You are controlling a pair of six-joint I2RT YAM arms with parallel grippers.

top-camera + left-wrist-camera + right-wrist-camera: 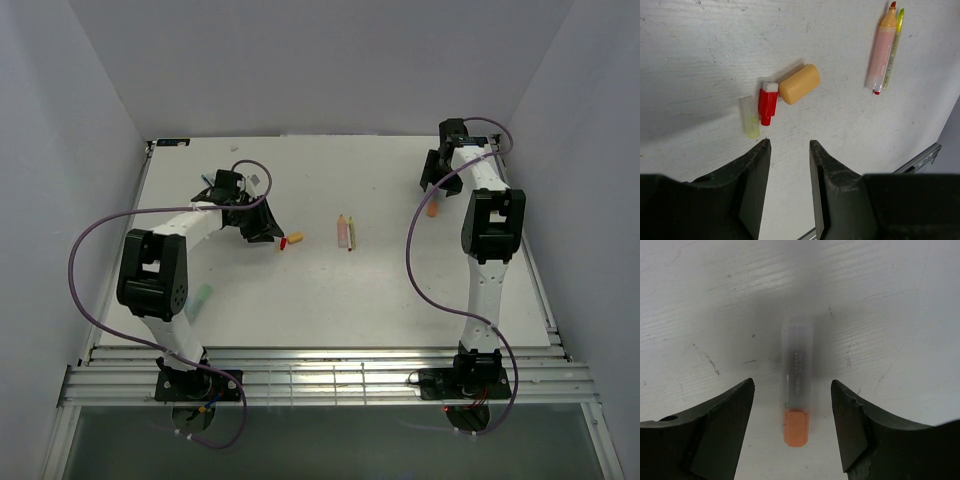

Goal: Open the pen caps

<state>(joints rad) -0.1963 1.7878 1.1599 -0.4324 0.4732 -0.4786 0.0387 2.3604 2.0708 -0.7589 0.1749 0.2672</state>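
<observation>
**Both jaws spread; three caps loose left of centre**

The left gripper (788, 146) is seen closest, its jaws spread and nothing held between them. Just beyond its fingertips, three short pieces are laid on the worktop (330, 300), left of its centre. These are a pale cap (750, 117), a red cap (767, 102) with a white end, and an orange cap (800, 83). The three are set close together in a row, with the red one in the middle.

At the centre, a pink highlighter (880, 57) with an orange tip is laid side by side with a slim yellow pen (894, 47), and the two are touching.

Near the far right corner, the right gripper (792, 385) is held over a clear pen (797, 360). Its jaws are spread wide on either side of the pen and kept apart from it. An orange end (796, 427) is fitted on the pen toward the gripper.

A teal piece (203, 296) is seen near the left edge, beside the left arm. Whether it is a pen or a cap cannot be told.
</observation>
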